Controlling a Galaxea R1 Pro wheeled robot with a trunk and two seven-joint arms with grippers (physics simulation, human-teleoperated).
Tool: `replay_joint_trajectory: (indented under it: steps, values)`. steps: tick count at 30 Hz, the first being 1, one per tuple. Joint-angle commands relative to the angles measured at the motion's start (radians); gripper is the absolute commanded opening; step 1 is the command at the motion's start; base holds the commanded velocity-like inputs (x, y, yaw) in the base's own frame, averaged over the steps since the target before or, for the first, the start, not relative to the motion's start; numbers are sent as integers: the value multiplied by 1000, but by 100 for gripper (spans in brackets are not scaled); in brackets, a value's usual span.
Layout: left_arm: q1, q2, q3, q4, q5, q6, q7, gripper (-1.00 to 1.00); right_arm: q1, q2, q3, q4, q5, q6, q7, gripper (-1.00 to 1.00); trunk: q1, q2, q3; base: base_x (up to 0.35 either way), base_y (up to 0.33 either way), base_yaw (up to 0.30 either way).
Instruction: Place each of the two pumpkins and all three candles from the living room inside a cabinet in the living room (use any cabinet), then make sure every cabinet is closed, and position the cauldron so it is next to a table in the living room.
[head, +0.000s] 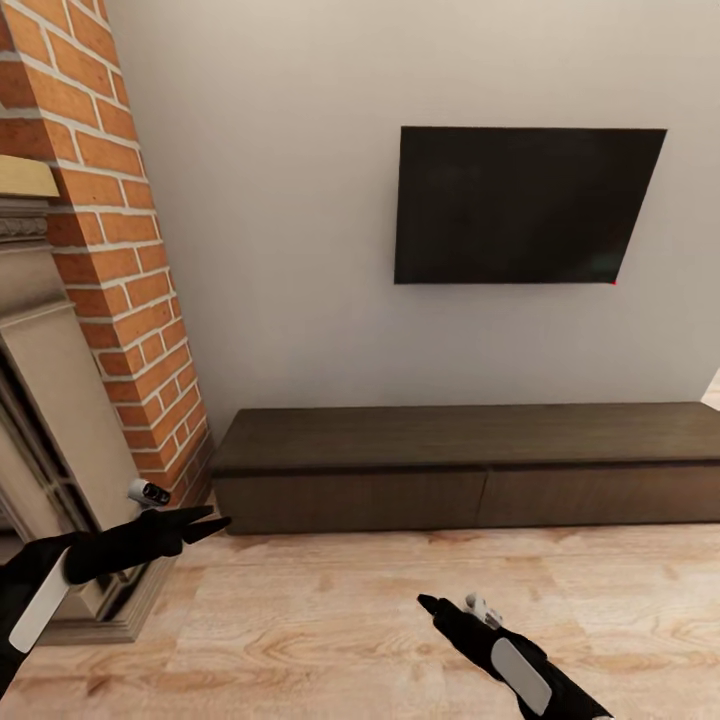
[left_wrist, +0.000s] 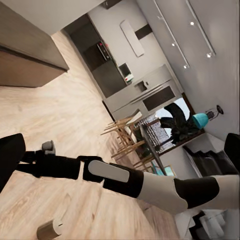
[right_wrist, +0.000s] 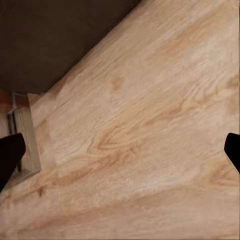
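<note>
Wood floor runs to the shut cabinet (head: 470, 465) (nothing visibly stowed), both the left gripper (head: 205, 525) and right gripper (head: 432, 604) empty, jaw gaps unclear, one candle (left_wrist: 50, 228) lying loose.

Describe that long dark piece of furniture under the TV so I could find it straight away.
Start at the black TV on the pale wall, then look straight down to the wooden floor. There sits the cabinet, a long, low, dark brown unit against the wall, right of the brick fireplace. Its flat fronts are closed and carry no handles, unlike the red brick and pale stone beside it.
</note>
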Motion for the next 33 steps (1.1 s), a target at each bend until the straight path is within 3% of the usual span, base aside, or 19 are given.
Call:
replay_joint_trajectory:
  steps: [1,7,8,10,14,22,25,33]
  values:
    - [-1,0,-1,0,2,10,-7,100,-1,-8,-9,-13,-11,4,2,100,4,-8,-4,0,0,0]
    - [-1,-2,-4,1,2,11,-25,100,-4,-30,-165,-93,-32,3,19,100,27,-50,-23,0,0,0]
    - [-1,-5,-5,1,1,11,-26,100,-4,-31,-208,-97,-33,3,32,100,31,-57,-26,0,0,0]
    - [-1,-10,-5,1,1,11,-26,100,-3,-30,-296,-99,-33,4,78,100,38,-71,-32,0,0,0]
    - [-1,-14,-6,1,1,11,-26,100,-4,-32,-386,-98,-34,17,205,100,54,-99,-45,0,0,0]
    - [-1,-25,-6,0,0,11,-28,100,-3,-35,-414,-99,-34,97,424,100,84,-155,-70,0,0,0]
    - [-2,-29,-6,-1,0,11,-29,100,-3,-34,-418,-97,-35,99,450,100,96,-176,-79,0,0,0]
    - [-1,-28,-6,0,2,11,-29,100,-2,-32,-417,-96,-33,91,450,100,96,-176,-79,0,0,0]
